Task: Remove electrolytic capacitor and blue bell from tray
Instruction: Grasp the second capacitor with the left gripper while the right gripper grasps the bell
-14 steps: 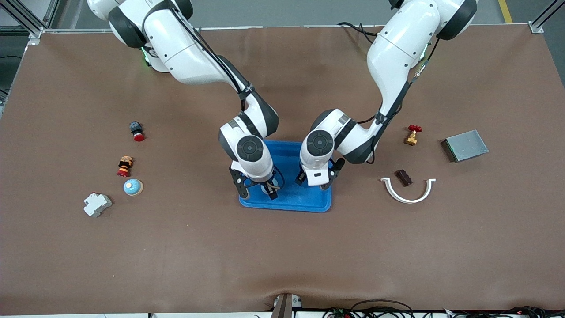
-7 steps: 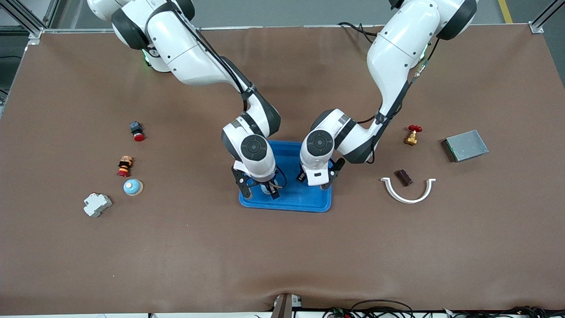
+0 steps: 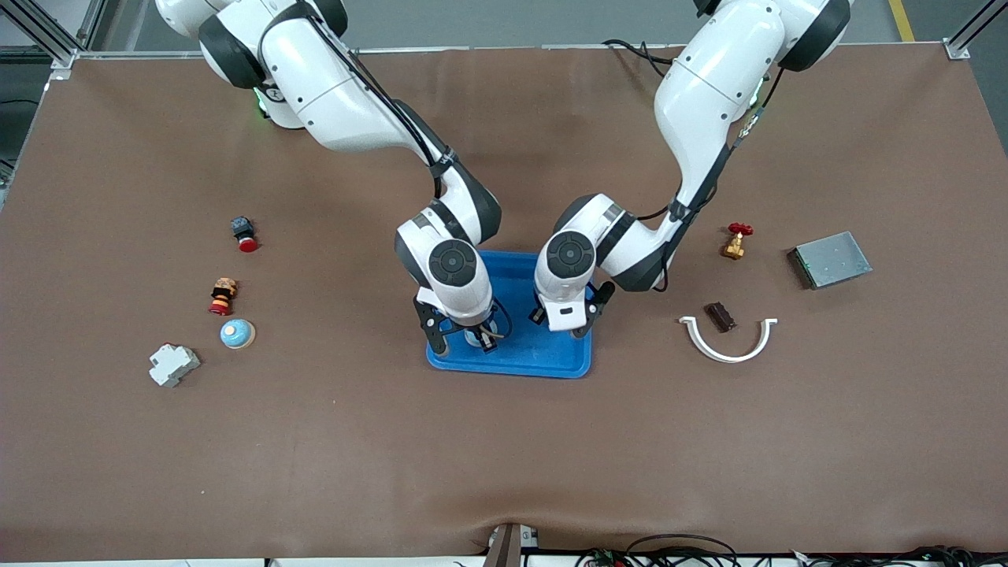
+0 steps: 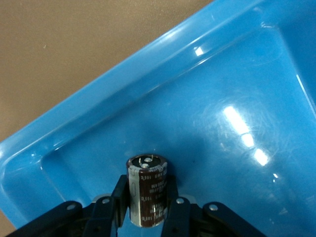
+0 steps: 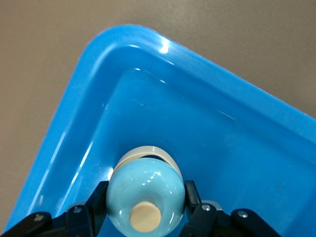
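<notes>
A blue tray (image 3: 543, 362) sits mid-table. My left gripper (image 3: 561, 324) is over the tray's end toward the left arm. In the left wrist view it (image 4: 147, 210) is shut on a dark brown and silver capacitor (image 4: 148, 190), held low inside the tray (image 4: 237, 123). My right gripper (image 3: 465, 340) is over the tray's end toward the right arm. In the right wrist view it (image 5: 145, 210) is shut on a light blue bell (image 5: 145, 190) with a tan button, low over the tray's corner (image 5: 98, 98).
Toward the right arm's end lie a red pushbutton (image 3: 244, 234), an orange and red switch (image 3: 223, 295), a second blue bell (image 3: 237, 334) and a white breaker (image 3: 174, 365). Toward the left arm's end lie a brass valve (image 3: 736, 240), a grey box (image 3: 830, 259), a white curved clip (image 3: 728, 339) and a brown block (image 3: 720, 316).
My right gripper has shifted slightly toward the left arm's end over the tray, with the bell in it. The left arm has not visibly moved.
</notes>
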Controlling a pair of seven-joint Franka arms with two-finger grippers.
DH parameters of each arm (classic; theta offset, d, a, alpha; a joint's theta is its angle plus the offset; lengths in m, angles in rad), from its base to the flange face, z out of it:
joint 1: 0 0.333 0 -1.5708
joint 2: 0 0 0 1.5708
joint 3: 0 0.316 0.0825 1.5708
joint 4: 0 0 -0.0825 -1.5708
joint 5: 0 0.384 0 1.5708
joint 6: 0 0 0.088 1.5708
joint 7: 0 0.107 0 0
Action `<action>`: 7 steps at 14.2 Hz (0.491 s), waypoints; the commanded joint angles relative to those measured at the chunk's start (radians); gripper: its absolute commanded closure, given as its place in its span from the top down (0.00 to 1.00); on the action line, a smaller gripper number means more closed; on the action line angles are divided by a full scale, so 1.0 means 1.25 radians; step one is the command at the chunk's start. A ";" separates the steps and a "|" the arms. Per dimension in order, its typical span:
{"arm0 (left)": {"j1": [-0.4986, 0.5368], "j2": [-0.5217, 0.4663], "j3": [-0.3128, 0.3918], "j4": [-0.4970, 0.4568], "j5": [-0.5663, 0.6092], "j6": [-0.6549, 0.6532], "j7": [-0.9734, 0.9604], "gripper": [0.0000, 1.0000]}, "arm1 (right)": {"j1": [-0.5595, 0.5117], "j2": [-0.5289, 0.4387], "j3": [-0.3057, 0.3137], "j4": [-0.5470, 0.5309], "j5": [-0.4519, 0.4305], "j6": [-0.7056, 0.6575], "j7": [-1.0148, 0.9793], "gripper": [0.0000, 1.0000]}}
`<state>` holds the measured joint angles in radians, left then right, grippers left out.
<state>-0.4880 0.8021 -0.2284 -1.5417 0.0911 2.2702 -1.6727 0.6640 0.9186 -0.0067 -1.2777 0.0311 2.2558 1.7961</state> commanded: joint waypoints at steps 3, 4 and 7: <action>0.003 -0.021 0.004 0.007 0.015 -0.018 -0.019 0.00 | -0.028 -0.016 0.015 0.098 0.002 -0.160 -0.035 0.00; 0.005 -0.029 0.004 0.017 0.019 -0.041 -0.015 0.00 | -0.043 -0.029 0.024 0.099 0.006 -0.177 -0.055 0.00; 0.032 -0.044 0.004 0.080 0.020 -0.170 0.033 0.00 | -0.073 -0.061 0.031 0.090 0.009 -0.188 -0.105 0.00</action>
<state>-0.4766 0.7809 -0.2251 -1.4841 0.0935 2.1594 -1.6654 0.6064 0.8795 0.0065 -1.1496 0.0353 2.0399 1.7110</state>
